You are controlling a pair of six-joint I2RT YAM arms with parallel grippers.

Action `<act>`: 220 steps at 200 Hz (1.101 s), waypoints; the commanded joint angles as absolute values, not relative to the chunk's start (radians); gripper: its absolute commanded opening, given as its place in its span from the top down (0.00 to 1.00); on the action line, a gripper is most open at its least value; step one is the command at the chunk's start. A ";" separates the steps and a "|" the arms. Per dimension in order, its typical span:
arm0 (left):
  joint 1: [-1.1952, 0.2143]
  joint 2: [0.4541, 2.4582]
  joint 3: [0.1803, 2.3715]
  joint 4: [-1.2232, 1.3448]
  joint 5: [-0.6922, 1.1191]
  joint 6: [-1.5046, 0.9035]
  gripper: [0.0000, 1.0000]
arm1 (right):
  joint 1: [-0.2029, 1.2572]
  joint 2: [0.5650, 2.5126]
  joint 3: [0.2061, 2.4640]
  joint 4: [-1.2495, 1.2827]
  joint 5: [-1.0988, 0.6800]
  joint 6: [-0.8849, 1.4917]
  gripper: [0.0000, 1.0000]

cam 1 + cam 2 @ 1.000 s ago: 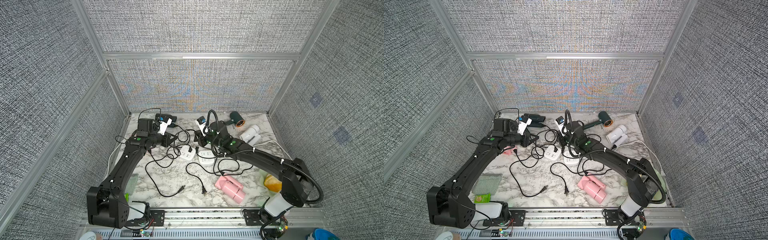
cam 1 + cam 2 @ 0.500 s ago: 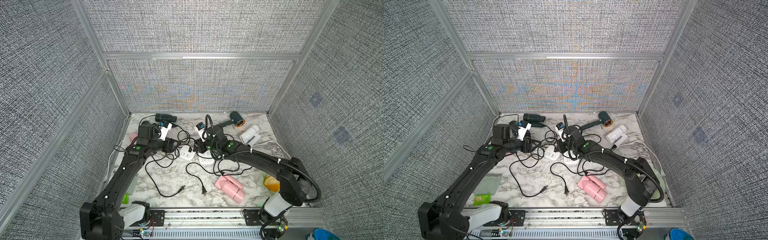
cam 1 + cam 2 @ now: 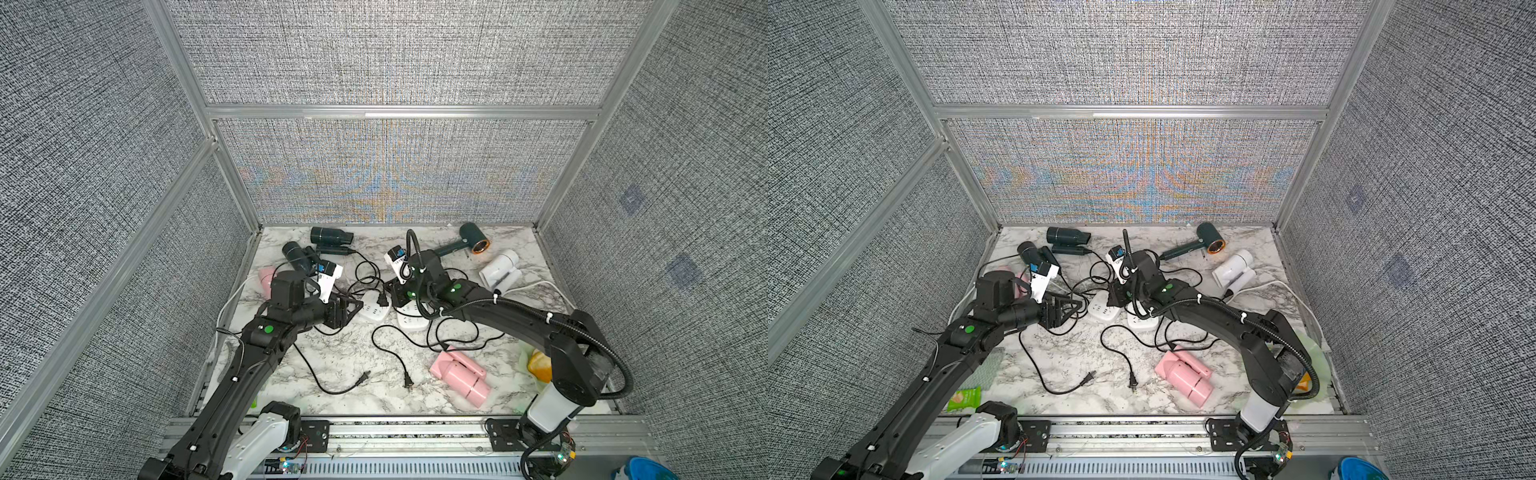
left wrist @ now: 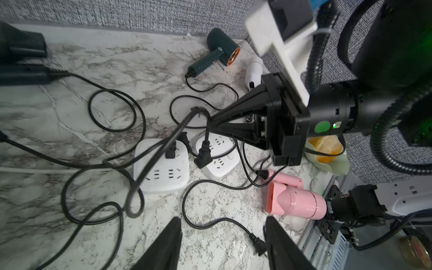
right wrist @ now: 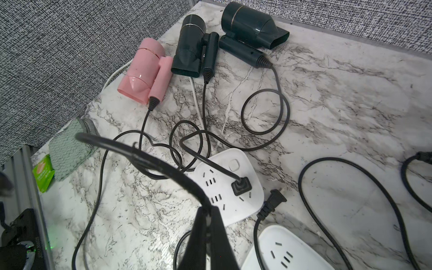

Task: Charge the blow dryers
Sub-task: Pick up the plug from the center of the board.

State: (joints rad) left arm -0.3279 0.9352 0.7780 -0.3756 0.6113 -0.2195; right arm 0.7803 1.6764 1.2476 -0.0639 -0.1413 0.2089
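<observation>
Reference point: the occupied socket block (image 3: 373, 306), carrying 1 seated plug (image 5: 240, 185), with a second socket block (image 3: 412, 321) just beside it on the robot's right. All 6 units lie on the marble table (image 3: 374, 401). 2 dark dryers (image 5: 247, 23) and 1 pink dryer (image 5: 142, 67) are clustered behind the block towards the robot's left. The copper-ringed dryer (image 3: 473, 239) and white dryer (image 3: 500, 268) lie behind it to the right, well apart, and a second pink dryer (image 3: 459, 376) lies in front of it to the right. Right gripper (image 5: 208, 211): jaws closed on a black cord (image 5: 145, 160) just short of its hanging plug (image 4: 203, 157), beside the block. Left gripper (image 4: 222, 218): jaws apart and empty, in front of the block, near an unseated plug (image 4: 259, 246). Assessment: the shells appear to be smooth, rounded hard plastic, probably light and apt to slide. The cords are limp and tangled, so a tug may drag a dryer or a neighbouring loop. The best hold is judged to be the moulded plug body or the cord directly behind it. Markings: no brand or lettering is legible on any dryer or block; the print on a green packet (image 5: 43, 173) is too small to read.
</observation>
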 commanded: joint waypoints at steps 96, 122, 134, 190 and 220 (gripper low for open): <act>-0.396 1.145 0.736 0.066 0.595 -0.511 0.28 | 0.782 1.630 1.234 -0.101 -0.288 0.190 1.00; -0.396 1.169 0.738 0.152 0.635 -0.557 0.31 | 0.784 1.620 1.224 -0.099 -0.304 0.187 1.00; -0.397 1.172 0.745 0.152 0.626 -0.559 0.31 | 0.782 1.617 1.220 -0.094 -0.304 0.187 1.00; -0.397 1.201 0.723 0.255 0.641 -0.627 0.45 | 0.783 1.606 1.204 -0.058 -0.337 0.199 1.00; -0.397 1.208 0.709 0.310 0.653 -0.656 0.55 | 0.783 1.599 1.196 -0.050 -0.338 0.198 1.00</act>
State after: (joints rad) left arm -0.3969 1.2030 0.7151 0.2157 0.6289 -0.6163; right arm 0.7837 1.6073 1.2026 -0.0906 -0.3218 0.1947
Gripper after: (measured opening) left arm 0.471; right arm 0.050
